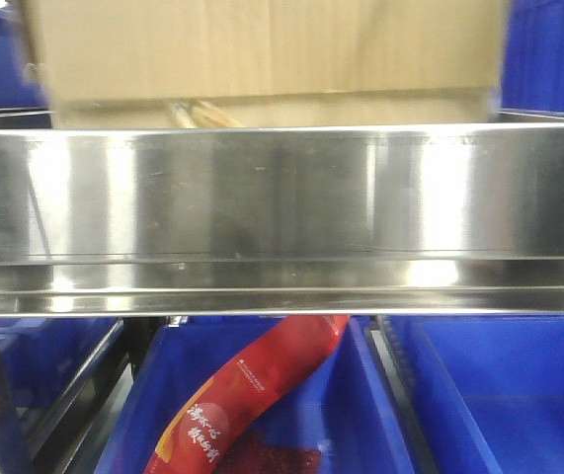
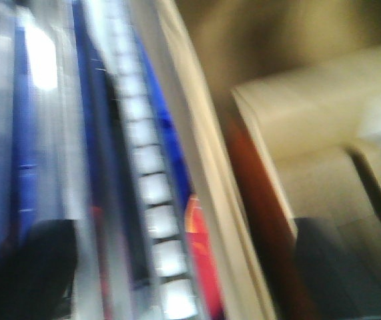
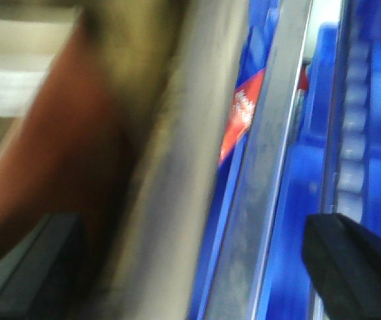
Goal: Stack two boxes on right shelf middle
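Right fingers [image 3: 350, 267] spread wide beside the shelf [image 1: 282, 193] rail; left fingers' [image 2: 23, 267] state unclear

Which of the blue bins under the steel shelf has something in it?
The middle blue bin, below the shelf rail: a red printed packet lies slanted in it. The blue bin to its right shows only bare floor; the left one is mostly hidden.

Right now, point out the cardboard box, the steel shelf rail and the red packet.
cardboard box [image 1: 262, 49], front view, plain front face.
steel shelf rail [image 1: 282, 193], front view, middle of rail.
red packet [image 1: 252, 385], front view, its middle.
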`<state>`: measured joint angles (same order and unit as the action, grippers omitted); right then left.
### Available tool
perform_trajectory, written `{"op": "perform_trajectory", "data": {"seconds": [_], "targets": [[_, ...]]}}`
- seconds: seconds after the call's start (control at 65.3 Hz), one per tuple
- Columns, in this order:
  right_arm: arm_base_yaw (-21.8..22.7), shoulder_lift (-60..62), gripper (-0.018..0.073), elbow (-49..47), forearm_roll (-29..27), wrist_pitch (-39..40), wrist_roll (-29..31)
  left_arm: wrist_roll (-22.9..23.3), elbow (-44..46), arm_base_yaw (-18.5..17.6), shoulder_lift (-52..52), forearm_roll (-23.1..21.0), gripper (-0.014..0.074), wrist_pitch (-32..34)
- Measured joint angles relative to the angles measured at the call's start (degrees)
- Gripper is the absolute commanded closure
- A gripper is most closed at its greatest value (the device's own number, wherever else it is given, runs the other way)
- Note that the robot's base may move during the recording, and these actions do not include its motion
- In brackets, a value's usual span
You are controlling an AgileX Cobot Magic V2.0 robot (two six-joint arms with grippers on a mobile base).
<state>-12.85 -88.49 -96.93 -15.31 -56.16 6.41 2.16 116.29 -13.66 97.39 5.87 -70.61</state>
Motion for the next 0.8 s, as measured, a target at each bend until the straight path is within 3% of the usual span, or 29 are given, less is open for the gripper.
{"op": "perform_trajectory", "data": {"seconds": [0.122,0.199,0.291,0.383,0.444,0.551,0.796], "targets": [[0.0,2.6,0.0099,0.0,0.0,1.2,0.0,0.0,0.0,0.0,-2.1,0.1,0.012,0.0],[0.0,4.5,0.0219,0.0,0.1,1.0,0.0,0.0,0.0,0.0,-4.0,-0.2,0.015,0.1],[0.0,6.8,0.0421,0.0,0.3,0.9,0.0,0.0,-0.5,0.0,-6.7,-1.1,0.0274,0.2],[0.0,10.7,0.0636,1.9,0.7,1.3,0.0,0.0,-3.7,0.0,-11.3,-2.1,0.0478,0.2],[0.0,13.1,0.0729,4.7,1.0,2.5,0.1,0.0,-7.5,0.0,-14.9,-2.2,0.0575,0.2],[0.0,18.8,0.0716,11.8,1.2,5.9,1.3,0.0,-17.3,0.0,-22.5,-2.2,0.0708,1.9],[0.0,30.4,0.0716,31.1,1.3,14.7,5.9,-0.1,-41.9,0.0,-41.9,-2.3,0.0707,19.1]]}}
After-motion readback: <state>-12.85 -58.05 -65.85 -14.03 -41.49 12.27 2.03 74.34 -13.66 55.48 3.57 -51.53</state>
